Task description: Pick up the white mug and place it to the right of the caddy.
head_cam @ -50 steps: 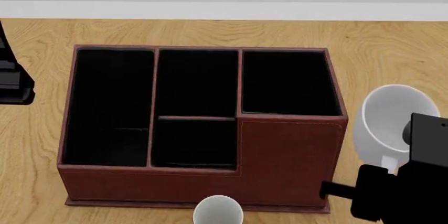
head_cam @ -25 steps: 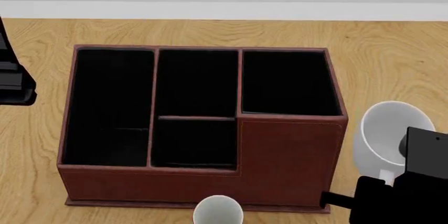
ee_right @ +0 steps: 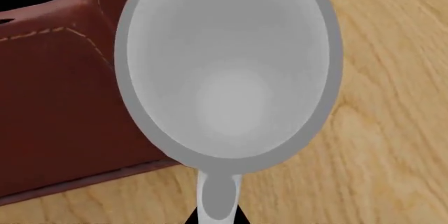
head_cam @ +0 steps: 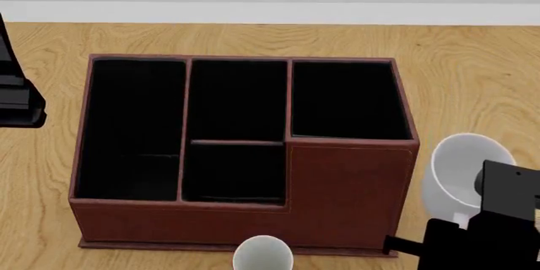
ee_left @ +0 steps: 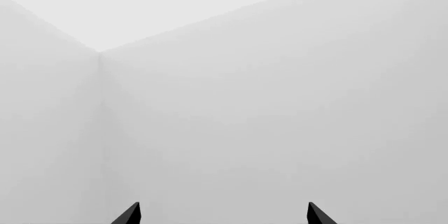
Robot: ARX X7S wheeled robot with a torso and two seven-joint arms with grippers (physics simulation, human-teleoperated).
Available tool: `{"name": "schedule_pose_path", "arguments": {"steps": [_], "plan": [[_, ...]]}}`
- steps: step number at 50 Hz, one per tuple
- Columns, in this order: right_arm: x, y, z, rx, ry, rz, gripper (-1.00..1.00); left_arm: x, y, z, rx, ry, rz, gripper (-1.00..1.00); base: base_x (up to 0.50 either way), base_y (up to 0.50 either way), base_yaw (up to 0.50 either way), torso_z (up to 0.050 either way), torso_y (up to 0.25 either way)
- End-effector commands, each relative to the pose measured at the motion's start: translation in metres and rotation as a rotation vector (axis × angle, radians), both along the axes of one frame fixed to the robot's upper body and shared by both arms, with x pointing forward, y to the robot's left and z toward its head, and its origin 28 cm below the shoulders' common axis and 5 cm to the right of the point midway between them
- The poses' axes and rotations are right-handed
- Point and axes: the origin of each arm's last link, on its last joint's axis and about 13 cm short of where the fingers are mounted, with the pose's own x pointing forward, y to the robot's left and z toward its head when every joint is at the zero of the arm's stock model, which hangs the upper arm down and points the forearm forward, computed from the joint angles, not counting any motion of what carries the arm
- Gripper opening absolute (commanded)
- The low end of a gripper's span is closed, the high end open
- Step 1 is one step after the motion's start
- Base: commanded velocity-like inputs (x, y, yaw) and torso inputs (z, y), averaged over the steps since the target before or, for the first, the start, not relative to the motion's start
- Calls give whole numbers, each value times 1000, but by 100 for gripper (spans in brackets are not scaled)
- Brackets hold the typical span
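The white mug [head_cam: 460, 167] is just right of the caddy [head_cam: 346, 188], beside its taller corner section, mouth up. My right gripper [ee_right: 218, 217] is shut on the mug's looped handle [ee_right: 217, 198]; only its black fingertips show, one on each side of the handle. In the right wrist view the white mug [ee_right: 227, 77] fills the middle, with the caddy's reddish-brown wall [ee_right: 56, 103] beside it. Whether the mug's base touches the wooden table [head_cam: 472, 61] is hidden. My left gripper [ee_left: 222, 213] is open, facing a bare grey wall, far from both.
A smaller mug with a white inside [head_cam: 262, 252] stands close against the caddy's near wall. A black shape [head_cam: 17, 93] sits at the left edge of the head view. The right arm's black body [head_cam: 497, 226] covers the near right corner.
The right gripper and the white mug have moved down along the caddy's right side. The caddy and the smaller mug have not moved.
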Motion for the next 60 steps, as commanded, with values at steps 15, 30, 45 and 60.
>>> {"name": "schedule_pose_path", "arguments": {"steps": [15,30,45,60], "plan": [[11,0,-5,-17,7,9,-100,-1,2,-3,-3,4,6,100,0,0,0,0,1],[18,-1,-15,-8,30,8,-100,3,2,-6,-3,13,6,100,0,0,0,0,1],[25,-3,-26,-1,55,1,-100,9,1,-11,-7,28,5,100,0,0,0,0,0],[29,-4,-34,4,73,0,-100,9,0,-10,-4,27,2,100,0,0,0,0,1]]}}
